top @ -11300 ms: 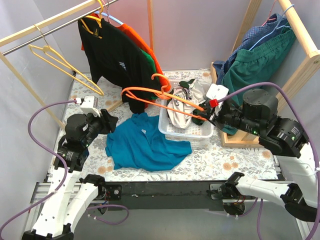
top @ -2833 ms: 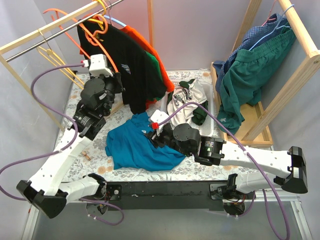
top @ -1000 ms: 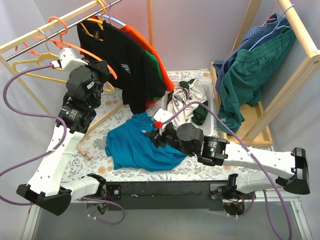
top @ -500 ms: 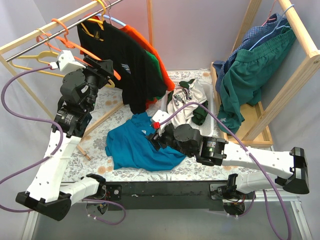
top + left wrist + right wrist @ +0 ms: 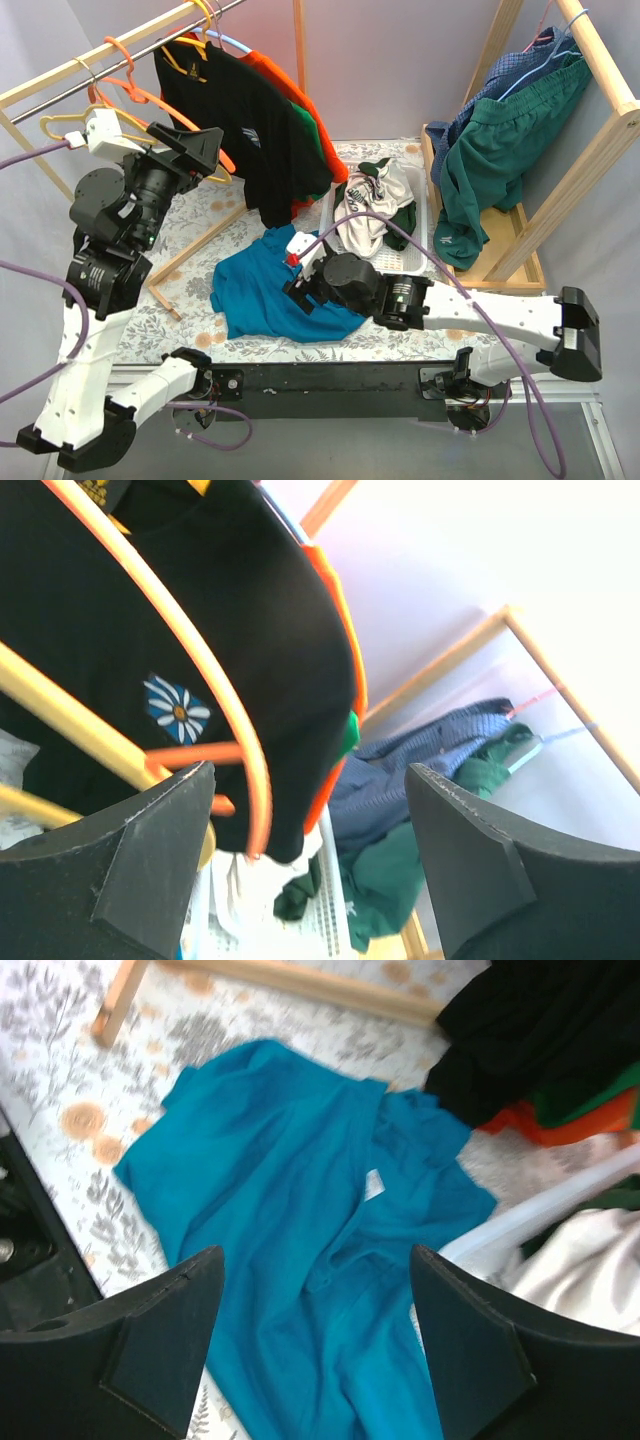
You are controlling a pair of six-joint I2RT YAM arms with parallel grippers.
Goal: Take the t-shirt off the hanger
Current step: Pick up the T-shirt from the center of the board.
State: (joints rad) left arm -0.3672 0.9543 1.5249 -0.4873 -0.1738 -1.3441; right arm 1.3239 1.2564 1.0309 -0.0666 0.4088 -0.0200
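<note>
Over the last second both pairs of jaws have spread apart. The left gripper (image 5: 205,152) now stands released and empty, up and well to the left of the white basket (image 5: 427,215). Its wrist view shows only open air between the fingers, with the orange hanger (image 5: 258,800) just ahead of them. That hanger hangs bare on the rail (image 5: 60,82), further from the basket than the black shirt (image 5: 250,130). The teal t-shirt (image 5: 255,290) lies crumpled on the table just left of the basket, clear of any hanger. The right gripper (image 5: 298,290) hovers over the shirt's basket-side edge with its jaws wide and nothing between them. Its wrist view shows the cloth lying loose below. The task is not yet done, so what remains is more than a clean retreat. The left jaws should stay wide and draw straight back along their own line, so neither finger catches the hanger's arm and drags it off the rail. The right gripper should go down to the shirt and close on it.
</note>
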